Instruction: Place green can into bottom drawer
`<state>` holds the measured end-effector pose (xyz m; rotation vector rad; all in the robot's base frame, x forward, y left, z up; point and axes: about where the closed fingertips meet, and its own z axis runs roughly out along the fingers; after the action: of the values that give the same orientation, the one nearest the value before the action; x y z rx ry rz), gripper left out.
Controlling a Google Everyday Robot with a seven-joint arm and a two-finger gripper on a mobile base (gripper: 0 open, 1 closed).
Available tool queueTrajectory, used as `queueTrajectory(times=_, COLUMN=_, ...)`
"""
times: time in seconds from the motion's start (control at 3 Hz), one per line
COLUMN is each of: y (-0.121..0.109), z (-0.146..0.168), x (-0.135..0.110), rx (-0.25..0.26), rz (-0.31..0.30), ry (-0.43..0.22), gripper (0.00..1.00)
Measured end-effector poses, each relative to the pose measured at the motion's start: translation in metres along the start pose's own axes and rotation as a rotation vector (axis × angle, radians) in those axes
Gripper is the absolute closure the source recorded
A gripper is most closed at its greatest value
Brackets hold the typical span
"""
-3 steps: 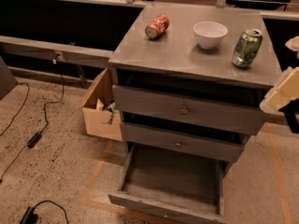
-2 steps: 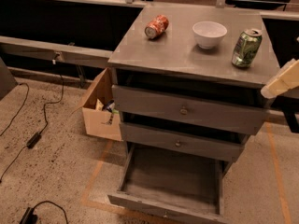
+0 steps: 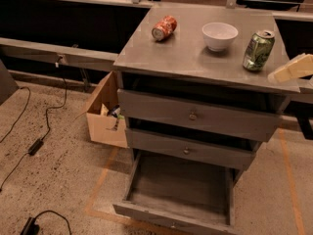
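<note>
The green can (image 3: 258, 50) stands upright on the right side of the grey cabinet top (image 3: 195, 58). The bottom drawer (image 3: 178, 190) is pulled out and its tray holds nothing. My gripper (image 3: 292, 69) shows as a cream-coloured part at the right edge of the view, just right of and slightly below the can, over the top's right front corner. It is apart from the can.
A white bowl (image 3: 219, 35) stands left of the can. A red-orange can (image 3: 164, 28) lies on its side further left. The two upper drawers (image 3: 195, 116) are partly open. A cardboard box (image 3: 105, 114) stands on the floor left of the cabinet. Cables (image 3: 36, 143) lie on the floor.
My gripper has moved mostly level and slightly down, closer to the green can.
</note>
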<state>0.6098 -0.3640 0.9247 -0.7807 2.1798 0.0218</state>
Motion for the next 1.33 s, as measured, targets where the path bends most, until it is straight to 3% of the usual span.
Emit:
queueTrajectory(times=0.33, y=-0.015, z=0.032, x=-0.024, rx=-0.028, rz=0.062, ry=-0.123, gripper=0.00)
queueTrajectory(times=1.0, y=-0.017, z=0.038, x=-0.026, rx=-0.021, rz=0.079, ry=-0.130, gripper=0.00)
queueTrajectory(times=1.33, y=-0.015, z=0.049, x=-0.027, rx=-0.016, rz=0.101, ry=-0.170, gripper=0.00)
